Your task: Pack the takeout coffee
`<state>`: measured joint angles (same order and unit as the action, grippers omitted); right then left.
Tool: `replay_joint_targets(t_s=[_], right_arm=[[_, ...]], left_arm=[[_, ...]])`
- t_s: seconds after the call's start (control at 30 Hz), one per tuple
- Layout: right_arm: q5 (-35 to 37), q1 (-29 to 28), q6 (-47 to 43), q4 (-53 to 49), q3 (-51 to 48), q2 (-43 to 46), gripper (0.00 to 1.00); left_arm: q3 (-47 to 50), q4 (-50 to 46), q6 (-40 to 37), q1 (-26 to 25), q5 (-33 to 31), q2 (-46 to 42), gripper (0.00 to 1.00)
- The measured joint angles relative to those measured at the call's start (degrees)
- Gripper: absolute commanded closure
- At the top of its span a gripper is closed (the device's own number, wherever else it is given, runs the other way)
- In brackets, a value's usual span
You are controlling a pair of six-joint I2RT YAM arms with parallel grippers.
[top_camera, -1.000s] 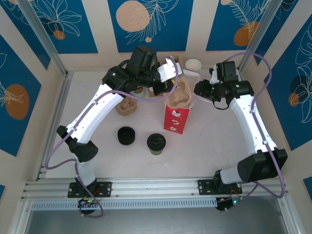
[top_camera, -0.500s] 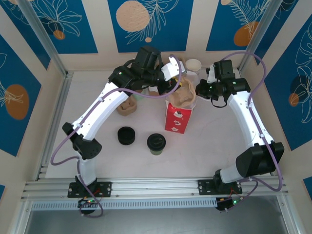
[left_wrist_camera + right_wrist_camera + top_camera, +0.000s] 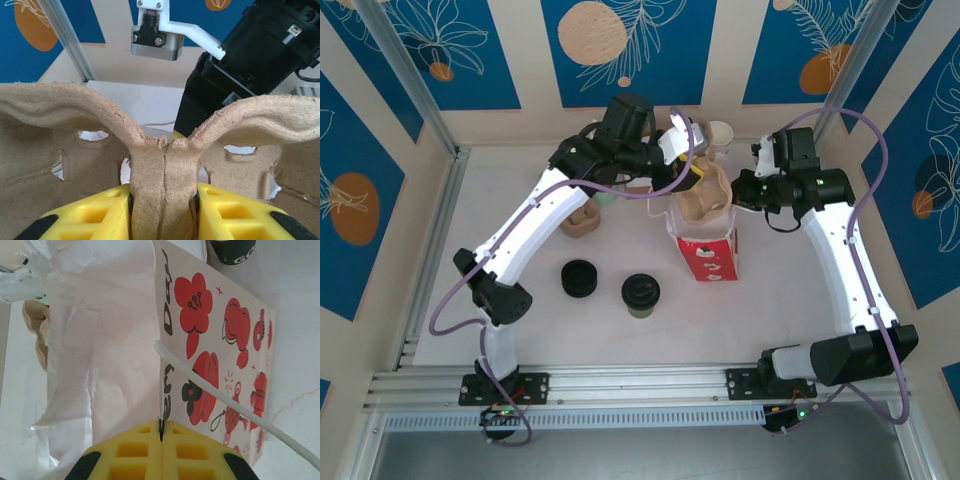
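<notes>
The takeout coffee (image 3: 640, 294), a short olive-green cup with a black lid, stands on the table left of the red bag (image 3: 712, 255). My left gripper (image 3: 697, 177) is shut on the middle ridge of a brown pulp cup carrier (image 3: 162, 165), holding it over the bag's open top. My right gripper (image 3: 740, 192) is shut on the bag's upper rim (image 3: 161, 426). The bag's flowered side (image 3: 220, 340) and white inside (image 3: 100, 340) face the right wrist camera. A dark green cup (image 3: 232, 249) shows beyond the bag.
A stack of loose black lids (image 3: 580, 277) sits left of the coffee. A second pulp carrier (image 3: 582, 222) lies under the left arm. Lidless white-rimmed cups (image 3: 719, 134) stand at the back wall. Walls close in at both sides.
The red bag has shifted right and a little nearer, pulled by my right gripper. My left gripper has carried the pulp carrier right, staying over the bag's mouth.
</notes>
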<state>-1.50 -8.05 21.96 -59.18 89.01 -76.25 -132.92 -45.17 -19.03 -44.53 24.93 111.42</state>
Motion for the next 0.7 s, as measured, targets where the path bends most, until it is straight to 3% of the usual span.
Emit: replay_joint_targets(t_s=[0.7], right_arm=[[-3.0, 0.7, -3.9, -3.8, -2.4, 4.3, 1.0]], left_arm=[[0.8, -7.1, -2.5, -0.3, 9.8, 2.7, 0.67]])
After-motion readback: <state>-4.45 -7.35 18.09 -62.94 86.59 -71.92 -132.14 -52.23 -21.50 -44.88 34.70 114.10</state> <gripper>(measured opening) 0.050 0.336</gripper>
